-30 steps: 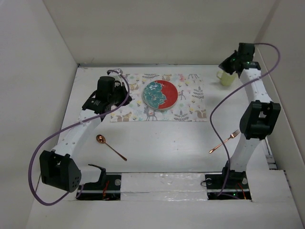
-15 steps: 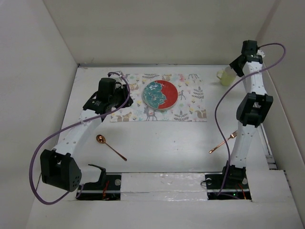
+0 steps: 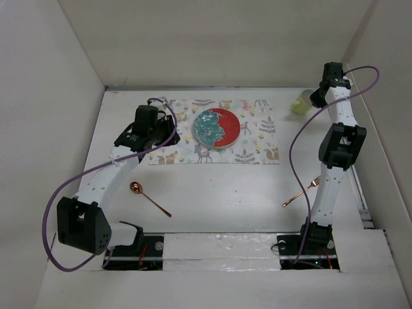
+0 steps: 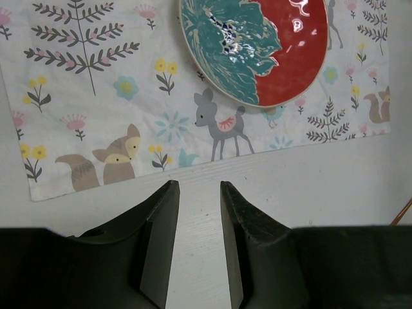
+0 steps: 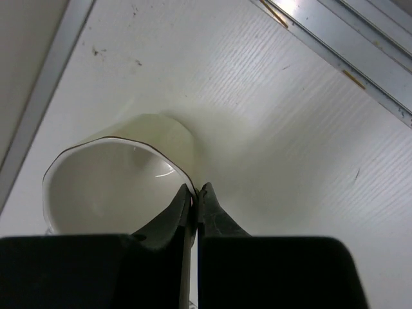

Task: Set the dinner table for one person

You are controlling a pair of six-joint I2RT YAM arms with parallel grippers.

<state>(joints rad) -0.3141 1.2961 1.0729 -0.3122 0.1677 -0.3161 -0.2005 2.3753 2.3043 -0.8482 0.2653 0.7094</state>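
The right gripper (image 5: 195, 193) pinches the rim of the pale cup (image 5: 116, 174) at the far right corner of the big white bench (image 3: 225, 187). The left gripper (image 4: 198, 187) is partly open and holds nothing, just above the bench beside the placemat (image 4: 84, 116).

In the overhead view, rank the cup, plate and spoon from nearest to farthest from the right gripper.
1. Cup, far right corner, rim in the right gripper.
2. Plate, centre, on the placemat.
3. Spoon, near left, on bare table.

White dinner table (image 3: 225, 193): placemat (image 3: 257, 145), spoon (image 3: 149, 197), fork (image 3: 301, 192), cup (image 3: 301, 103).
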